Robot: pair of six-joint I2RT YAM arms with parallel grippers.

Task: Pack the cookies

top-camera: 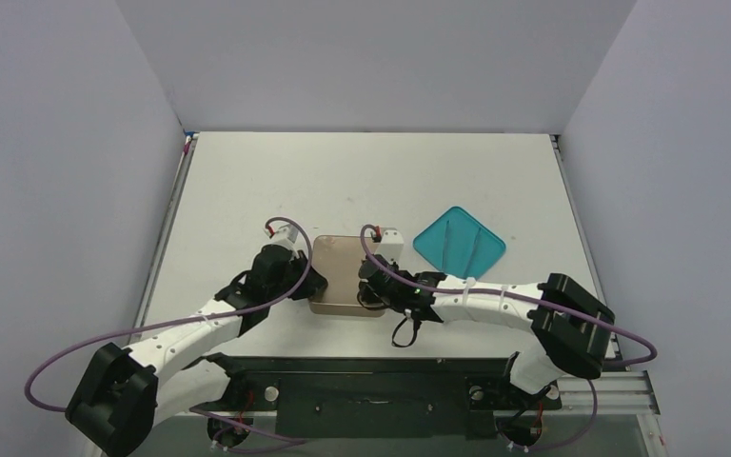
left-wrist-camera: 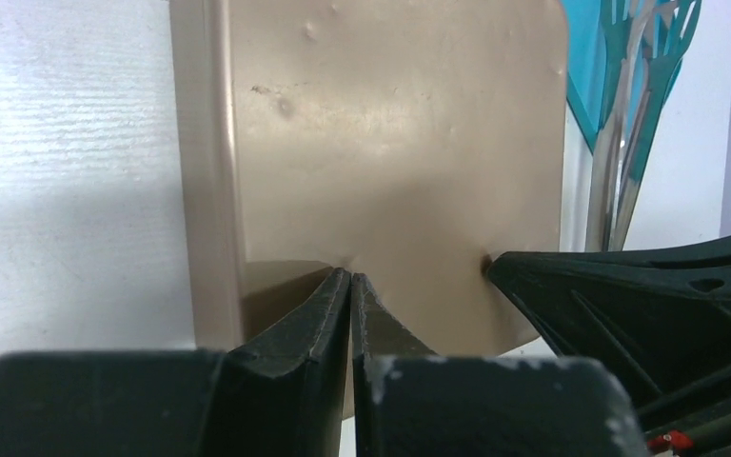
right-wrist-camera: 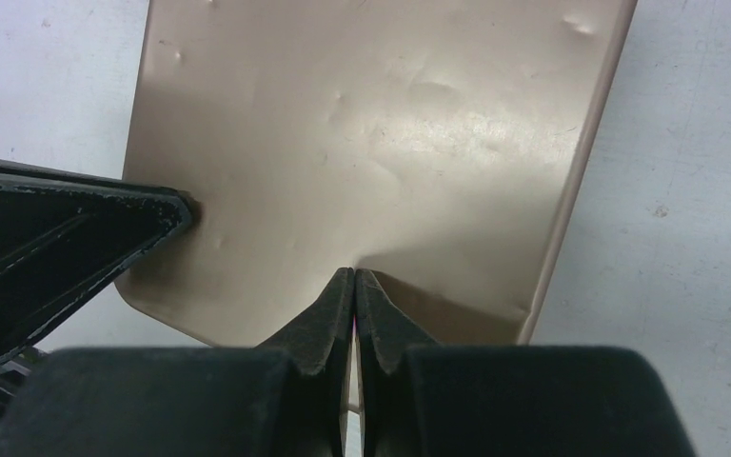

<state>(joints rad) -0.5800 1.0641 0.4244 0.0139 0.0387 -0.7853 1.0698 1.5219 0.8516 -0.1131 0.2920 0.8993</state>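
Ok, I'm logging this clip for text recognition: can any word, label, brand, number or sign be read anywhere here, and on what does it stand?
No text can be read in any view.
Tan tin: a plain, dented surface with no print.
Teal plate: no marking shows.
Left gripper and right gripper: plain black, no lettering.
Arm housings in the top view: any marks there are too small to tell.

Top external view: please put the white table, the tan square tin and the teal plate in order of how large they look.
1. white table: by far the largest.
2. tan square tin: looks bigger than the plate, though it stands a little higher, so nearer the camera.
3. teal plate: the smallest.
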